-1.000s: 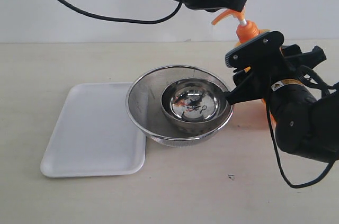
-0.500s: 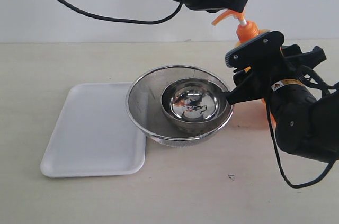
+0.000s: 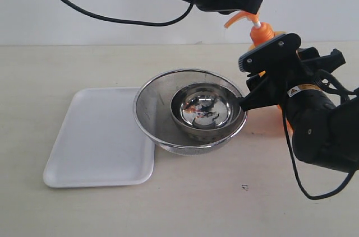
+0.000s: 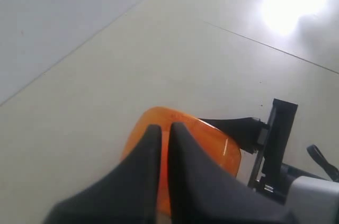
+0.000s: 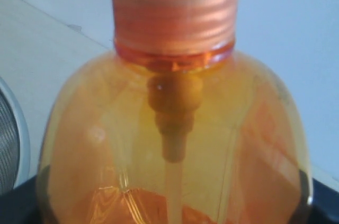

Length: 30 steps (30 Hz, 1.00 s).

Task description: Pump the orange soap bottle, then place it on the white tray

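Right hand: closed around the body of the orange soap bottle, one finger on either side. In the right wrist view the bottle fills the frame, with dark finger edges at both lower corners, the ribbed collar above and the dip tube visible through the translucent wall. The bottle is tilted, its top leaning to the left in the exterior view. Its lower part is hidden behind this hand.

Left hand: reaches across to the right hand's side and sits directly above it, on top of the bottle's pump head. In the left wrist view the hand has its two fingers drawn together to a thin slit with nothing clamped between them. The orange pump head lies directly under the tips. Whether the tips bear down on it cannot be told.

Large steel bowl: just beside the right hand's fingertips, with a smaller steel bowl nested inside. The lower fingertip overlaps the large bowl's rim in the exterior view, and contact cannot be told.

White tray: on the far side of the bowls from the right hand, well apart from both hands, flat on the surface, one edge under the large bowl's rim. The bottle is not on it.
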Each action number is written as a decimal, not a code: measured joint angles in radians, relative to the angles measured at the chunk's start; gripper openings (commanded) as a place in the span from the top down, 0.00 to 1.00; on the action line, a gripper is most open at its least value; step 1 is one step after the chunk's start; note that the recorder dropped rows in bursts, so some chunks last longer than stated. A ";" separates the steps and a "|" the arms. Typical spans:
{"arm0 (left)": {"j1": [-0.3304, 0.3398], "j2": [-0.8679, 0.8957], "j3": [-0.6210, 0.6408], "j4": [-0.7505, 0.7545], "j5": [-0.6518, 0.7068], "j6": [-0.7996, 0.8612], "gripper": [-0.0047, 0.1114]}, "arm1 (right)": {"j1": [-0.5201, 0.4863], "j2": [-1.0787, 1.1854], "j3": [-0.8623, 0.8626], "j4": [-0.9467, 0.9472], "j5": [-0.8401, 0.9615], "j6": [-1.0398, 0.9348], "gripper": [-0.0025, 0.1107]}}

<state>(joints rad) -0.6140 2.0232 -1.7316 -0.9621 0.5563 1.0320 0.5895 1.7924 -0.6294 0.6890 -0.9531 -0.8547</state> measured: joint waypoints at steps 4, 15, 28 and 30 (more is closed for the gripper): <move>0.000 0.000 0.000 0.000 0.000 0.000 0.92 | 0.000 0.000 0.000 0.000 0.000 0.002 0.98; 0.000 0.022 -0.011 -0.014 0.014 -0.002 0.92 | -0.002 0.000 0.000 0.002 0.000 0.002 0.98; 0.000 0.024 -0.011 -0.014 0.018 -0.002 0.92 | -0.002 0.000 0.000 0.002 0.000 0.002 0.98; 0.000 0.024 -0.011 -0.014 0.020 -0.002 0.92 | -0.002 0.000 0.000 0.002 0.000 0.002 0.98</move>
<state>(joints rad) -0.6140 2.0473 -1.7425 -0.9765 0.5759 1.0301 0.5879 1.7924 -0.6294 0.6908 -0.9531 -0.8525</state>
